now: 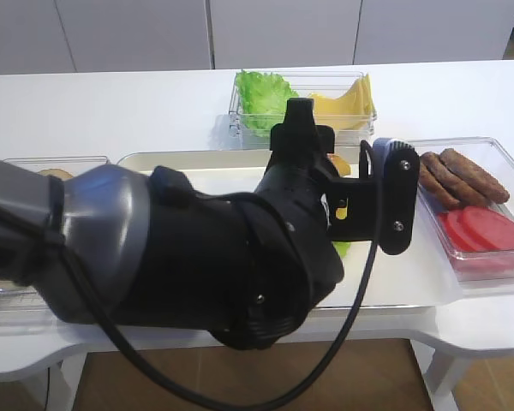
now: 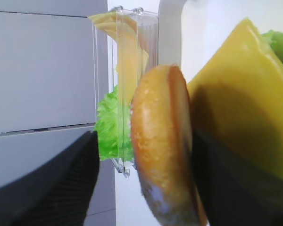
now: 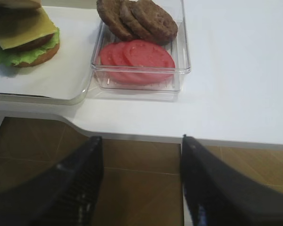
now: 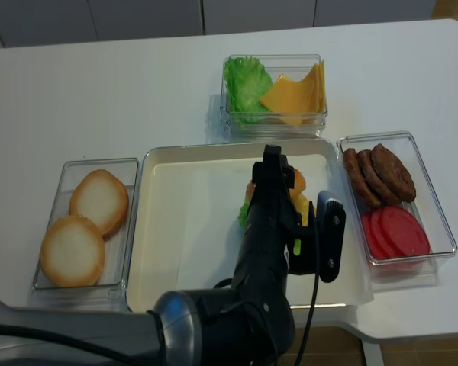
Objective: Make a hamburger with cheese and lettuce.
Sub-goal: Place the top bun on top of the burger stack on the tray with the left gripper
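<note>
White tabletop carried the tray; on it the hamburger was stacked. The left gripper was seen part open around the top bun, directly above the cheese.

The hamburger stands on the white-lined tray, near its right end: a brown bun base, then the lettuce as a frilly light-green ring protruding around the stack, then a dark brown patty. The cheese, a smooth yellow square slice, lies flat on the patty with its corners overhanging. A golden-brown bun top sits over the cheese.
</note>
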`<state>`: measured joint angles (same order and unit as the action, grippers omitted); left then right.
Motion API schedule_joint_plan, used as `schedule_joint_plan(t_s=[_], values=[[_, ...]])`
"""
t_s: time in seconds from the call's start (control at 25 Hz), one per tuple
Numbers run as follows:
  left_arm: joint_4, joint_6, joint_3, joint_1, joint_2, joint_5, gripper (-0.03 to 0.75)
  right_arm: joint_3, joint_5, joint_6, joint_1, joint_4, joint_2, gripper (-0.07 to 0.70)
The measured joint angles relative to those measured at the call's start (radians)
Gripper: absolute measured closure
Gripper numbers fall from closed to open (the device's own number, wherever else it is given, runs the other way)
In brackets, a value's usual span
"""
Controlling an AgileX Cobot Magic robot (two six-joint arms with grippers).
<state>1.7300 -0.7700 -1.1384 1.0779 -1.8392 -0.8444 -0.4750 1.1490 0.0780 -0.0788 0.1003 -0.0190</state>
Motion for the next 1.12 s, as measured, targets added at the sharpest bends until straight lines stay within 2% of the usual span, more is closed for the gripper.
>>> schedule_joint_plan(t_s=[0.32,0.56,1.12], values=[[-0.004,-0.026,0.000,0.000,0.030,0.025,0.265,0.000,0.000,0.000,0.000,0.000,0.000,0.232],[-0.039,-0.026,0.000,0.002,0.032,0.074,0.265,0.000,0.000,0.000,0.000,0.000,0.000,0.232],[-0.108,-0.026,0.000,0.002,0.032,0.119,0.241,0.000,0.000,0.000,0.000,0.000,0.000,0.232]])
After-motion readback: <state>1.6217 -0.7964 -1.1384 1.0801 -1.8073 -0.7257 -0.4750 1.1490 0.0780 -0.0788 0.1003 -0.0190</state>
